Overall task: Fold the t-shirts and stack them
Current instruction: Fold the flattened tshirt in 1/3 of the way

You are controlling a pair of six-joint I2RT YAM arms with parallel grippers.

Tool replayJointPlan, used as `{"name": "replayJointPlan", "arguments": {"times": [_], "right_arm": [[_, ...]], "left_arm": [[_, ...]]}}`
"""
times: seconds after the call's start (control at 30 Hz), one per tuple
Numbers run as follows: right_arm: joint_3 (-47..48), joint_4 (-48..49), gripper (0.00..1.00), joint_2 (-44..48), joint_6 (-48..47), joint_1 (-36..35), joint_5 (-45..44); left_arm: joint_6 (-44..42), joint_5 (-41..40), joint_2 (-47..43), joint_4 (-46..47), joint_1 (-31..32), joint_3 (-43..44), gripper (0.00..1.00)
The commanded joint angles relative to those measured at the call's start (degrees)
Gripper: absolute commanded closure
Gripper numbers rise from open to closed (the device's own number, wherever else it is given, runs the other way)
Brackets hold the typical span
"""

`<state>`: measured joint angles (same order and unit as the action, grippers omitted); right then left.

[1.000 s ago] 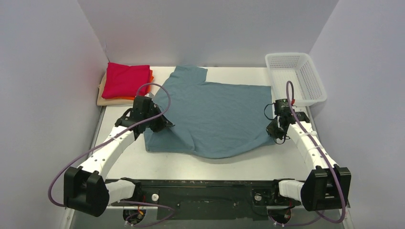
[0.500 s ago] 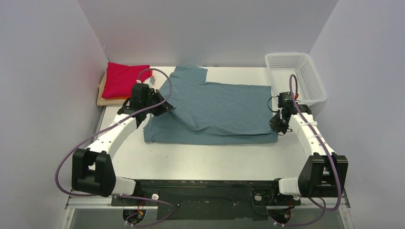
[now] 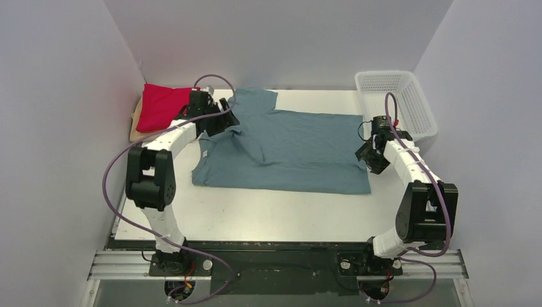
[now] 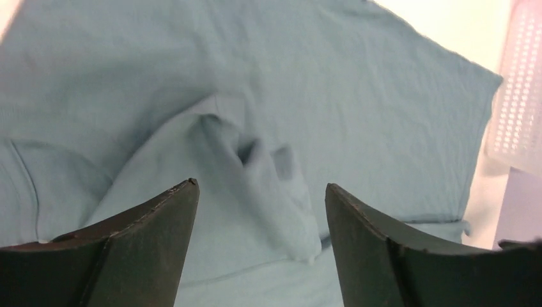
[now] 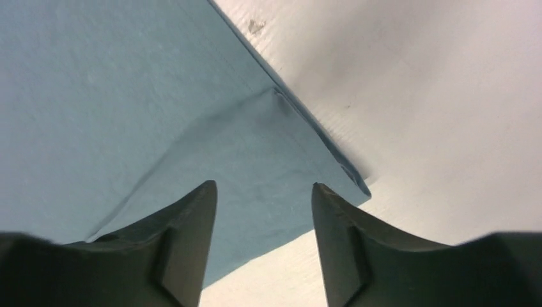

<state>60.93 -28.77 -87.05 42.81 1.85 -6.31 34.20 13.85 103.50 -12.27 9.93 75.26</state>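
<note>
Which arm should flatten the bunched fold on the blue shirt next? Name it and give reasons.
Left, probably. The left gripper hangs open directly over the bunched fold at the blue shirt's left end. The right gripper, also open, sits at the opposite edge over a flat corner.

Only a sliver of the beige t-shirt [image 3: 136, 130] shows beneath the crimson t-shirt [image 3: 160, 105]. The mesh basket [image 4: 519, 109] is blurred and edge-cropped in the left wrist view.

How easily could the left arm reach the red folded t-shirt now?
Probably easily, yes. The left hand hangs open and empty over the teal t-shirt, close beside the red folded t-shirt, with nothing between them.
</note>
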Motion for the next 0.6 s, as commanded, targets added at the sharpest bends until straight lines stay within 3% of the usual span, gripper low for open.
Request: {"name": "replayJointPlan", "arguments": {"times": [0.0,0.1,0.23,0.43,0.57], "right_arm": [[0.5,0.3,0.43,3.8,0.8,-0.4,-3.9],[-3.4,-0.7,0.33,8.0,0.7,-1.4,-8.6],[-8.3,0.0,0.29,14.1,-0.9,-4.4,-10.7],[-9.0,5.2,0.28,9.7,-7.0,-11.5,1.7],[-8.9,9.6,0.28,2.2,-6.4,-12.5,7.9]], "left_arm": [[-3.8,-3.6,6.2,-7.1,-1.3,14.5,0.17],[-3.0,-3.7,2.7,-6.1,-1.3,12.3,0.15],[-0.2,-5.1,-6.7,-3.7,-1.1,-1.6,0.13],[5.5,-2.1,-14.4,2.6,-0.1,-20.0,0.11],[5.4,-4.4,-13.0,2.2,-0.4,-23.7,0.11]]}}
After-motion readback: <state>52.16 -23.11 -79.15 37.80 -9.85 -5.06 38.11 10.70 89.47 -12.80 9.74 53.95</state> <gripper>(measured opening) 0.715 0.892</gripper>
